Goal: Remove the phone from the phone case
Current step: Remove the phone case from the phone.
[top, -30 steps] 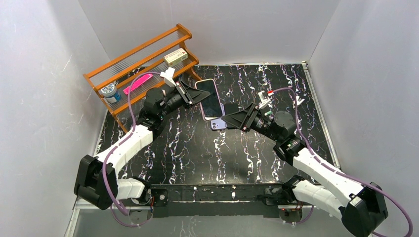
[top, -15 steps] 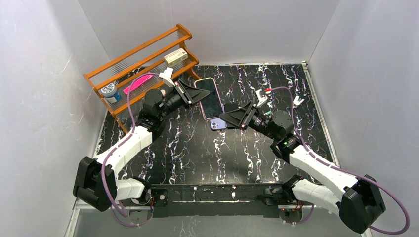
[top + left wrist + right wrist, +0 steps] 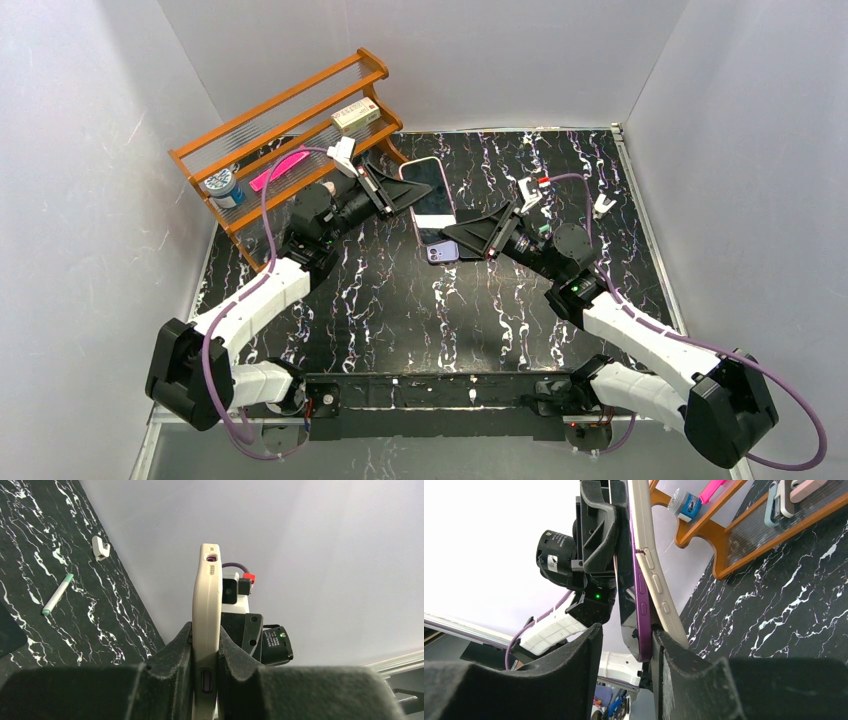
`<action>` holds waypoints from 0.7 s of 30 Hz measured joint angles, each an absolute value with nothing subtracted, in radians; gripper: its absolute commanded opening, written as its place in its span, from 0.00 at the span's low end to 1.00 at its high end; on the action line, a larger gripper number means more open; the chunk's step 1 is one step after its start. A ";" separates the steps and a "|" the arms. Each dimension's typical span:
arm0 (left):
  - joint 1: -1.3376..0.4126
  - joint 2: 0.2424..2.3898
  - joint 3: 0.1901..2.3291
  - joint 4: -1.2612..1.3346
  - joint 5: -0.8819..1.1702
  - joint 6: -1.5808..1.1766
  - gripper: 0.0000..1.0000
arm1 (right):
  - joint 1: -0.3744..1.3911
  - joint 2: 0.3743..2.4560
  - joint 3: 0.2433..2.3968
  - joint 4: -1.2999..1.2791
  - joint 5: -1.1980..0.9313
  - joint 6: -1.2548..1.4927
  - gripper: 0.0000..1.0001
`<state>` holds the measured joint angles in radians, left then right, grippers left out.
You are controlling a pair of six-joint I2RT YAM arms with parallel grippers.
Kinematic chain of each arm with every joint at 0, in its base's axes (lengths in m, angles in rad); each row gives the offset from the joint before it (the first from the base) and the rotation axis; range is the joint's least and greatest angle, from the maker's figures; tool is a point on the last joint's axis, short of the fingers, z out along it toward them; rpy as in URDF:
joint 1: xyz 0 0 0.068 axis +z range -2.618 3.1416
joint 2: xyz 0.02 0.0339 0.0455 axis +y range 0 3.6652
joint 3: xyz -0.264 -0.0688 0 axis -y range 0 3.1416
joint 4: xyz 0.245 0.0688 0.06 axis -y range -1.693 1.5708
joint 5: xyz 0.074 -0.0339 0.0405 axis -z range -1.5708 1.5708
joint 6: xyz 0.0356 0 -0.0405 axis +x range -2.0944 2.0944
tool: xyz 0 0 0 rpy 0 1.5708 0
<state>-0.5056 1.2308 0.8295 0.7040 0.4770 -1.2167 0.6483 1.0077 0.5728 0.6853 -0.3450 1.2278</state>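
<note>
My left gripper (image 3: 205, 632) clenched on the beige phone case (image 3: 206, 600), raised off the table at mid-frame in the top view, purple phone (image 3: 642, 625) lower end parted from the case, my right gripper (image 3: 626, 630) unclenched astride it, one pad touching, the other clear

Far-left corner: we note an orange-brown wooden rack (image 3: 280, 110) with slatted tiers, standing against the wall. On its middle tier, a small pale box (image 3: 356, 115). On the same tier, a pink item (image 3: 279, 168) lies flat, and near it, toward the rack's left end, a round blue-and-white container (image 3: 221, 186). The table (image 3: 400, 300) is black with white marbling. We log a green-tipped white marker (image 3: 57, 594) lying on it, and a small white hook (image 3: 100, 548) near the wall.
</note>
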 measured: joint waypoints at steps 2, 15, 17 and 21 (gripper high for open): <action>-0.516 1.231 0.829 0.709 0.473 -1.219 0.00 | 0.648 1.008 0.573 0.693 -0.347 1.227 0.48; -0.566 1.230 0.829 0.727 0.433 -1.205 0.00 | 0.648 1.044 0.593 0.736 -0.378 1.198 0.42; -0.578 1.230 0.829 0.736 0.419 -1.196 0.00 | 0.647 1.051 0.601 0.739 -0.384 1.194 0.38; -0.591 1.230 0.829 0.762 0.390 -1.178 0.05 | 0.639 1.070 0.619 0.751 -0.399 1.179 0.20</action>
<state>-0.5915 1.2304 0.8291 0.7624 0.3897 -1.1782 0.6388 1.0698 0.6189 0.7513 -0.3992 1.1790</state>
